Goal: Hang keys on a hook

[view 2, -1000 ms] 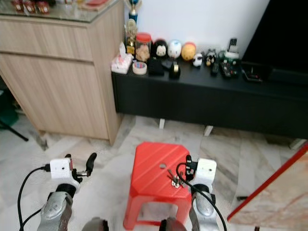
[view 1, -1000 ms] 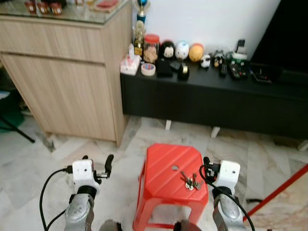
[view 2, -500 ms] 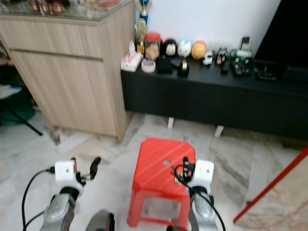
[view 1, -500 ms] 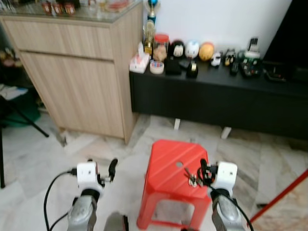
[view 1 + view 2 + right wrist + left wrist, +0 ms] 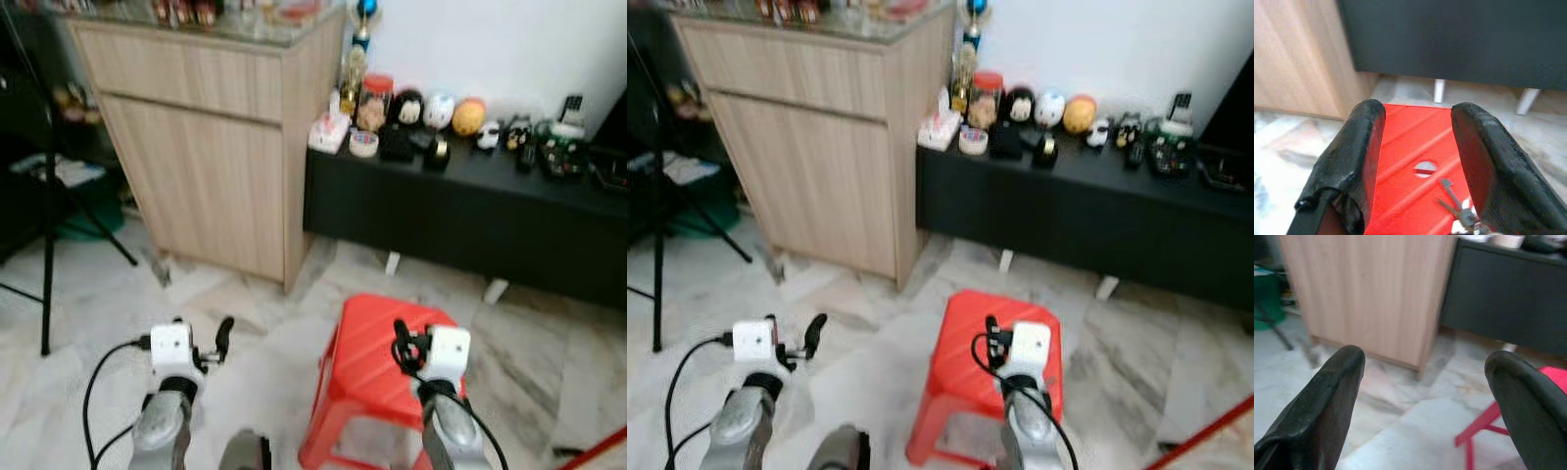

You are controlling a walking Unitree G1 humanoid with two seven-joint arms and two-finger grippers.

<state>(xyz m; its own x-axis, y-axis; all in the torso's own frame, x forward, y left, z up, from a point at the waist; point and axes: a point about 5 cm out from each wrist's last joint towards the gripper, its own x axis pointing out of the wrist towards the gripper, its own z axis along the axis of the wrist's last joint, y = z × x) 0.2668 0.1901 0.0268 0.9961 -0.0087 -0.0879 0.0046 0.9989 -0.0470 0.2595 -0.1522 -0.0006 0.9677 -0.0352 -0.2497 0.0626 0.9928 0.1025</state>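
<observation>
Keys: small metal bunch [image 5: 1462, 210] lies on square red plastic stool [image 5: 367, 367], lower centre of frame, beside hole in seat. Right gripper [image 5: 1418, 147] hovers above stool, fingers spread, holding nothing. Left gripper [image 5: 1425, 382] wide open, empty, over pale marble floor [image 5: 88, 323]. Step in hand: approach for pickup; next move likely calls for descent onto keys. Light wooden cabinet [image 5: 216, 137] upper left, long black low console [image 5: 460, 206] upper right; open floor lower left.
</observation>
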